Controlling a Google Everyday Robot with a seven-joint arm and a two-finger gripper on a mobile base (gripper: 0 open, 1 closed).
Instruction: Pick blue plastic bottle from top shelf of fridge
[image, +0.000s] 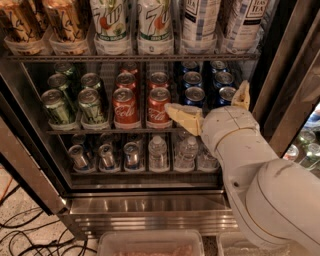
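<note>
Inside the fridge (150, 210), the blue plastic bottle (201, 22) stands on the top shelf (130, 58), up above the gripper (212, 106). Its fingers (182, 117) are spread wide, holding nothing, by the blue cans (194, 95). Clear trays (115, 47) up there hold 7up bottles (111, 22) too.

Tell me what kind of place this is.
Probably a break room or snack corner, though a shop is possible: a steel drinks fridge holds racks of soda cans and tall bottles on the top shelf. The open gripper hovers before the blue cans, middle rack.
</note>
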